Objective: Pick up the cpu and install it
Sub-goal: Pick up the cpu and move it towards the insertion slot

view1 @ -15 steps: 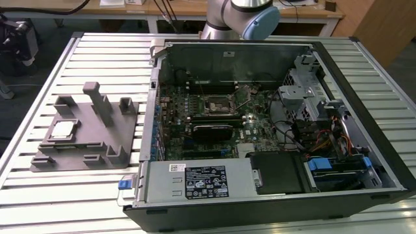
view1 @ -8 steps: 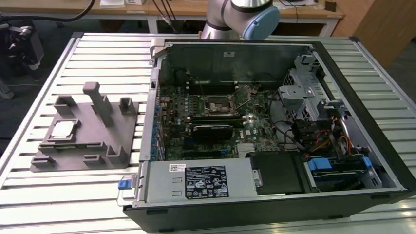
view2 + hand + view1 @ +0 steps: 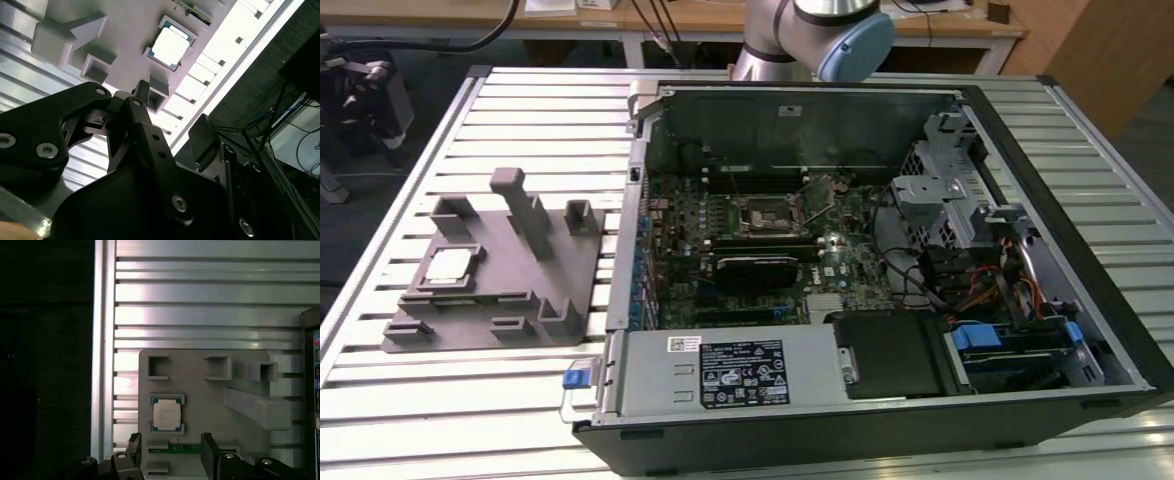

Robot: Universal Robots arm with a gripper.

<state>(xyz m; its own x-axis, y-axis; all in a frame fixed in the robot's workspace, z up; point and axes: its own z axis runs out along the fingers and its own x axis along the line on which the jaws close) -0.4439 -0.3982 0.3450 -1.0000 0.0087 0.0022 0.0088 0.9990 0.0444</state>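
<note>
The cpu (image 3: 450, 263) lies flat in a shallow seat on the fixture (image 3: 520, 290), at the fixture's side farthest from the case (image 3: 854, 445). Low lips bound two of its edges, and bare table (image 3: 467, 400) slats ring the fixture. The exterior view takes in the socket (image 3: 767, 212) inside the case, well apart from the fixture. The first wrist view shows a green strip (image 3: 175, 450) on the fixture, just beside the cpu. There the gripper (image 3: 171, 442) hangs over the fixture, jaws spread wider than the cpu, nothing between them.
</note>
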